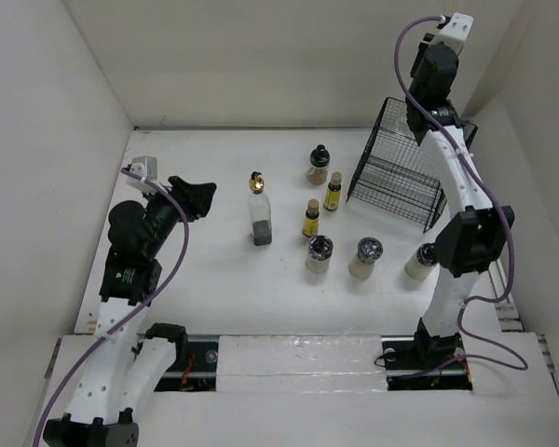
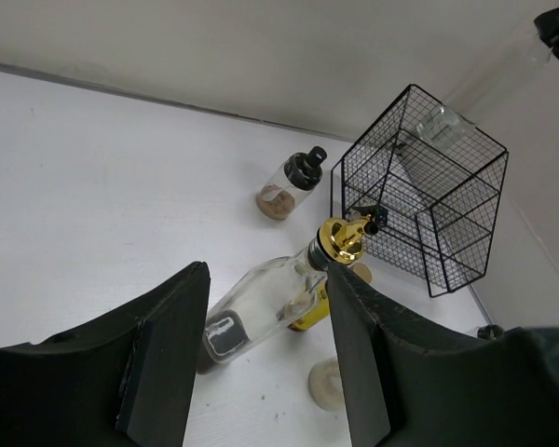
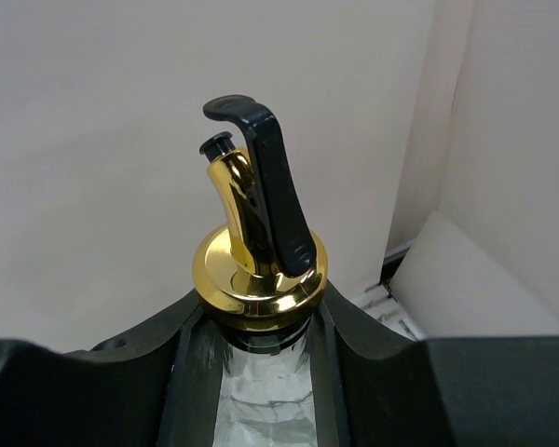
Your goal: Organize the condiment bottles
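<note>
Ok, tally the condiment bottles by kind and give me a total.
Tall clear glass bottles with gold pourers: 2, one in the right claw
Small amber bottles: 2
Squat pale jars with dark lids: 3
Clear spice jar with black cap: 1
Total: 8

Take near small bottle (image 1: 310,220) as your centre: tall bottle (image 1: 260,216) at 9 o'clock, lidded jar (image 1: 318,165) at 12, far small bottle (image 1: 333,192) just beside at 1, wire basket (image 1: 391,160) further out at 2. Row nearer you: left jar (image 1: 320,254) at 6, middle jar (image 1: 365,258) and right jar (image 1: 420,262) out toward 4. Also second tall bottle (image 3: 258,279) sits between right gripper (image 3: 259,321) fingers
</note>
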`<state>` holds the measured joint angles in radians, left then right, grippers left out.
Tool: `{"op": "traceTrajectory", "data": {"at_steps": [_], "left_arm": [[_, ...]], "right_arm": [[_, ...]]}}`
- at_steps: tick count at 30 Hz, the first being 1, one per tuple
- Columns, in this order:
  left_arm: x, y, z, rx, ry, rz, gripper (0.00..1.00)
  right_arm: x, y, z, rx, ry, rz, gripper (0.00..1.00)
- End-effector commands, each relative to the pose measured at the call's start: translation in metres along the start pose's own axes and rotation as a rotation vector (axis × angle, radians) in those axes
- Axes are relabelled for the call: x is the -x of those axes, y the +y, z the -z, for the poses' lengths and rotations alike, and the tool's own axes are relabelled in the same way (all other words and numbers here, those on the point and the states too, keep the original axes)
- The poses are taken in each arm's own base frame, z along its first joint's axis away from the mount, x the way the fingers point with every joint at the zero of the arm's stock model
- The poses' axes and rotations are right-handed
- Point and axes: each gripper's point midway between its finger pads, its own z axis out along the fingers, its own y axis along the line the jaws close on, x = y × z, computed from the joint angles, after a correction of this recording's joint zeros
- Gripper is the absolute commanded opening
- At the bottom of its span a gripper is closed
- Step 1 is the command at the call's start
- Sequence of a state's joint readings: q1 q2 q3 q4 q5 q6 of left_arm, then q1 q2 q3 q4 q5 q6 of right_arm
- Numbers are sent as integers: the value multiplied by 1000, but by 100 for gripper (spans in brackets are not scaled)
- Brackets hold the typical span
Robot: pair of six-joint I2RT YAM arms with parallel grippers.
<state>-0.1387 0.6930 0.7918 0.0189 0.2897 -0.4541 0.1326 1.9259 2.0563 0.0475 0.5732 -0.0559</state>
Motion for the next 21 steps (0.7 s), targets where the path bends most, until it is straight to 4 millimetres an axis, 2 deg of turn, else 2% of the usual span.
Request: {"op": "traceTrajectory", "data": {"at_steps": [1, 4, 8, 12, 15, 16, 18, 19, 21], "left_arm": [[9, -11, -2, -50, -32, -6, 49], [7, -9, -4, -45, -24, -4, 49], [7, -9, -4, -45, -24, -4, 49], [9, -12, -4, -58, -27, -6, 49], [5, -9, -5, -53, -19, -4, 51], [5, -9, -5, -53, -19, -4, 51], [5, -9, -5, -53, -19, -4, 51], [5, -9, -5, -53, -19, -4, 51], [5, -9, -5, -53, -19, -4, 51]], "right_arm": [[46, -6, 3, -30, -156, -132, 2], [35, -7, 1, -43, -146, -127, 2], [10, 5, 5, -31, -106, -124, 2], [-46, 17, 6, -9, -19, -124, 2], [-74, 25, 9, 8, 29, -121, 3], [-90, 26, 9, 7, 54, -114, 3], [-99, 27, 11, 16, 70, -104, 3], [-111, 28, 11, 15, 89, -100, 3], [-117, 27, 12, 14, 101, -92, 7]]}}
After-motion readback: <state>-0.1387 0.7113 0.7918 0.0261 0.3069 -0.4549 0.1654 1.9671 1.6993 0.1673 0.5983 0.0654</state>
